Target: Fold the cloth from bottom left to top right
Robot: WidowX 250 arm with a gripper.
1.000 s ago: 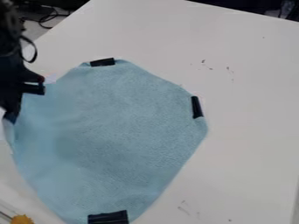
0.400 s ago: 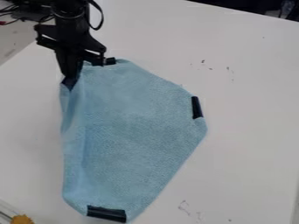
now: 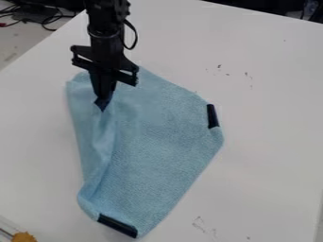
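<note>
The black gripper (image 3: 103, 100) hangs over the upper left part of the light blue cloth (image 3: 154, 137), shut on a dark-tipped corner of it. From that corner a raised fold runs down the cloth's left side towards the bottom. Dark patches mark the cloth's right corner and its bottom corner, where the edge is slightly turned. The cloth's right half lies flat on the table, and the gripper hides part of its upper left area.
The white table (image 3: 265, 142) extends around the cloth. An orange object (image 3: 24, 237) sits at the bottom left corner. Dark cables (image 3: 47, 20) lie beyond the table's edge at the upper left.
The gripper has moved right from the left edge with the held corner, lately also a little down. The cloth's left side has been drawn inward over the rest, and its bottom corner has tilted.
</note>
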